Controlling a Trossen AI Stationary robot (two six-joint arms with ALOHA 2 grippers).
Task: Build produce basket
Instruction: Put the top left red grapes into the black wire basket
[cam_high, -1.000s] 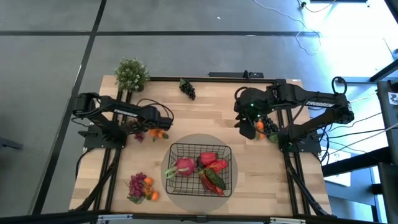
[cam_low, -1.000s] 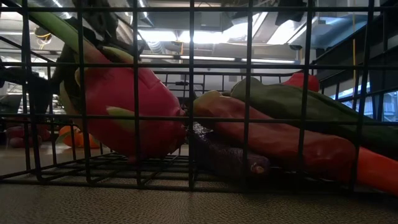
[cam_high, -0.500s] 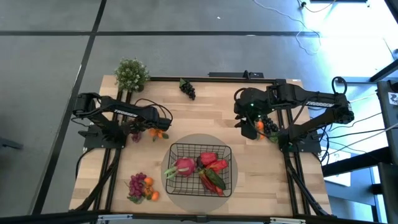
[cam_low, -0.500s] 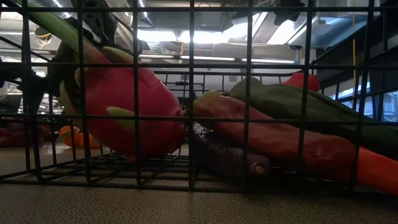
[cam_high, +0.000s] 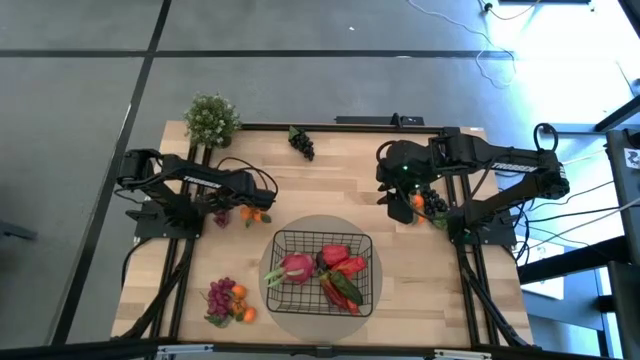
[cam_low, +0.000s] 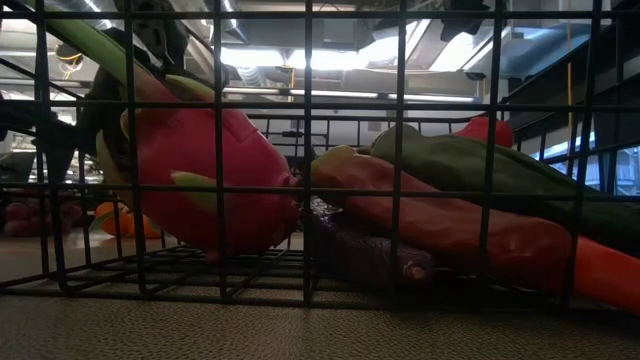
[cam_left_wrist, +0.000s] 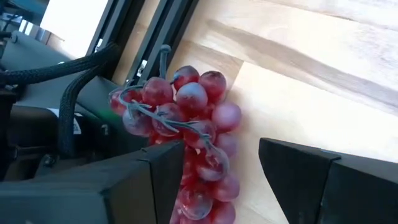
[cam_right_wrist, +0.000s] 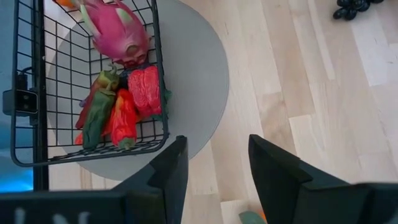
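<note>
The basket (cam_high: 322, 271) is sitting at the table's near middle on a grey round mat (cam_right_wrist: 205, 81), holding a pink dragon fruit (cam_high: 297, 266), red peppers (cam_high: 345, 262) and other produce. Farther back, the left gripper (cam_left_wrist: 217, 177) is hanging with fingers spread on either side of a red grape bunch (cam_left_wrist: 186, 118). The right gripper (cam_right_wrist: 214, 168), fingers parted and empty, is hovering with the basket ahead of it and black grapes (cam_high: 433, 203) and an orange (cam_high: 417, 203) close beside it.
</note>
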